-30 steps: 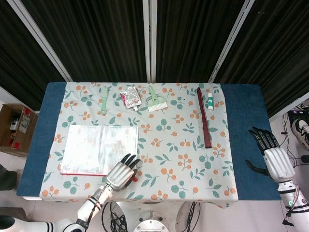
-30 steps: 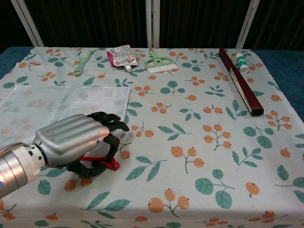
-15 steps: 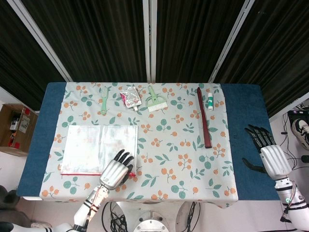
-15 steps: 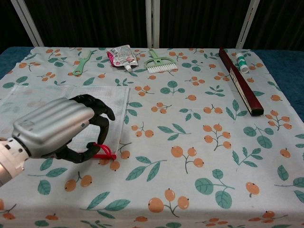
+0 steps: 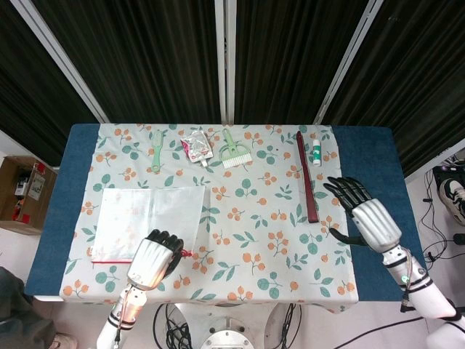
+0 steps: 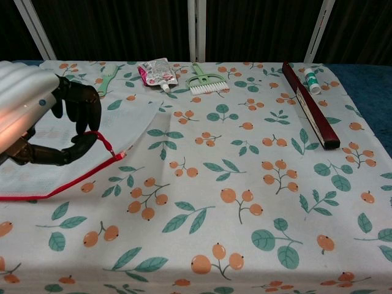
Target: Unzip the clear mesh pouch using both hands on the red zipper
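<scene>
The clear mesh pouch lies flat on the left half of the flowered cloth, its red zipper running along the near edge. My left hand is curled at the pouch's near right corner. It pinches the red zipper pull between thumb and fingers. That corner of the pouch is lifted off the cloth. In the head view the left hand overlaps the pouch's near right part. My right hand hovers open over the cloth's right edge, fingers spread, far from the pouch. The chest view does not show it.
Along the far edge lie a green comb, a foil sachet, a green brush and a white tube. A long dark red bar lies between the right hand and the middle. A cardboard box stands on the floor at left.
My left hand has closed on the red pull and moved left and up, lifting the pouch's near right corner. The right hand has come in from the blue edge toward the cloth.
</scene>
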### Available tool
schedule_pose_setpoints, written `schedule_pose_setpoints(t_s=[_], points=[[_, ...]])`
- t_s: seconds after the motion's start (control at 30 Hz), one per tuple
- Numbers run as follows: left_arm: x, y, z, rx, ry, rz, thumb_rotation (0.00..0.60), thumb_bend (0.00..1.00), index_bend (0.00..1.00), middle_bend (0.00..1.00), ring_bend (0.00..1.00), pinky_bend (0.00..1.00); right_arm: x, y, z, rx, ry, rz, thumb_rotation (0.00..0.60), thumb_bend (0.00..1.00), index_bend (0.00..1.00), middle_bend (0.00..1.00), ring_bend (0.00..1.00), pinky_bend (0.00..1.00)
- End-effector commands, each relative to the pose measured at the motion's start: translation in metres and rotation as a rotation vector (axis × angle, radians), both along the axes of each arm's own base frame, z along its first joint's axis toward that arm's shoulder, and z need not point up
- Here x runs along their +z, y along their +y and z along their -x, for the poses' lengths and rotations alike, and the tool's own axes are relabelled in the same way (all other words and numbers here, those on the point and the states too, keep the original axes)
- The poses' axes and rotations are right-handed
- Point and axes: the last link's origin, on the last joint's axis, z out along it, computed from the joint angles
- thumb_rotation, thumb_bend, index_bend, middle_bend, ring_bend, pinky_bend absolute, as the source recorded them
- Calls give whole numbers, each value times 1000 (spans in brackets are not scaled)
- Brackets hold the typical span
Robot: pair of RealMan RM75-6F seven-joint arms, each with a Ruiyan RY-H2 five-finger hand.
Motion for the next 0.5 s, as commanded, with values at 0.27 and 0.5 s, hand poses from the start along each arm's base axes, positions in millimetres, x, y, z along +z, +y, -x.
schedule_pose_setpoints(t_s=[0.27, 0.5], points=[[19, -4, -20, -6, -61, -82, 600, 454, 710, 669, 617, 585, -55, -53, -121, 213, 13, -272, 600, 119, 194, 108, 0, 0], [27, -3, -28, -3, -92, -106, 600, 454, 727, 692, 637, 615, -105, -69, -183, 290, 48, -397, 600, 153, 246, 122, 0, 0]])
